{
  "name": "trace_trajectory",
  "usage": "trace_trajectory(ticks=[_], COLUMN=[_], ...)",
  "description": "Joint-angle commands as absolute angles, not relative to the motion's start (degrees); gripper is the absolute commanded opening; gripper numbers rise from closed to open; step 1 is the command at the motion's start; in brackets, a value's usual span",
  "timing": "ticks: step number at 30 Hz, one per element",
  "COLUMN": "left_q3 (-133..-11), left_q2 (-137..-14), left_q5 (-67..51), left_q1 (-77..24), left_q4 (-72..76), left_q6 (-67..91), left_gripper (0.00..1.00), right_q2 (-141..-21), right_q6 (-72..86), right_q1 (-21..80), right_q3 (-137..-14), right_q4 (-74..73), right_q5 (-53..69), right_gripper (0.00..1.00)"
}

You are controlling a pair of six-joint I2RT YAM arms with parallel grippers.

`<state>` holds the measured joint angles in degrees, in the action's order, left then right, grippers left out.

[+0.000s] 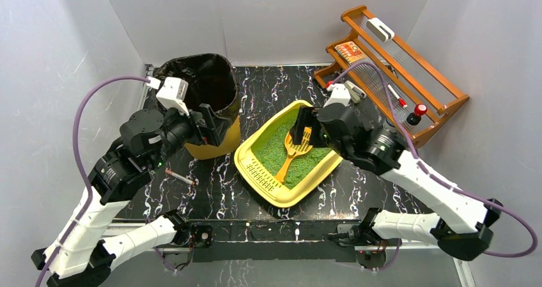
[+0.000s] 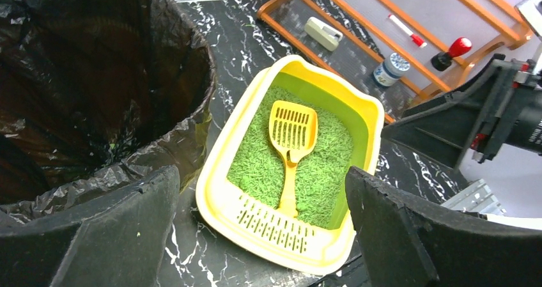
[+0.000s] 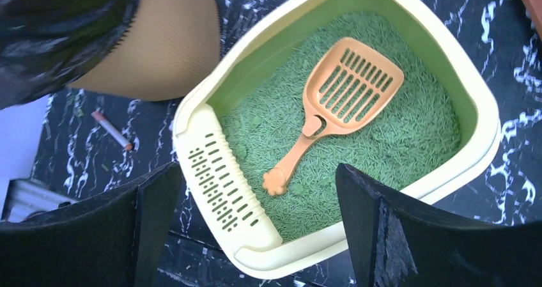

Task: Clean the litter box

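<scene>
Yellow litter box (image 1: 257, 172) mid-table beside the lined bin (image 1: 217, 147), orange scoop (image 1: 294, 149) lying loose on the green litter. Spread wide and empty: right gripper (image 1: 305, 126) over the box, left gripper (image 1: 214, 126) at the bin. Seemingly near the end, with the scoop laid back in the box.

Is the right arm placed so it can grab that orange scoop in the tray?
Probably yes: its open tool hangs right above the scoop, lying uncovered in the litter box, nothing between them.
</scene>
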<state>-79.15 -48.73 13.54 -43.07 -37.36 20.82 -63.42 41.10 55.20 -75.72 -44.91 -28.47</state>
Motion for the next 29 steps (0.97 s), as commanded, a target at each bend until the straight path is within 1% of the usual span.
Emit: trace_trajectory(ticks=[1, 5, 10, 19, 29], left_q3=[-78.52, -76.79, -71.71, -68.13, -68.54], left_q2=[-47.57, -46.8, -43.85, -40.14, -40.21], left_q5=[11.04, 10.5, 10.9, 12.48, 13.31], left_q1=[-42.84, -42.88, -42.84, -42.89, -42.87], left_q4=[-34.67, -34.48, -31.99, -29.83, -30.36], left_q6=[20.5, 21.38, 24.43, 26.64, 26.2], left_gripper=[0.98, 0.98, 0.98, 0.98, 0.98], right_q2=[-55.87, -48.7, -44.37, -42.49, -42.54], right_q6=[31.38, 31.03, 31.36, 31.82, 32.19], right_q1=[55.28, 55.25, 55.28, 55.26, 55.25], right_q3=[-74.54, -70.57, -68.53, -68.21, -67.63], right_q4=[-38.16, -33.55, -33.01, -35.07, -34.37], right_q5=[-25.19, -25.7, -26.19, -27.44, -27.8], right_gripper=[0.98, 0.98, 0.98, 0.98, 0.98])
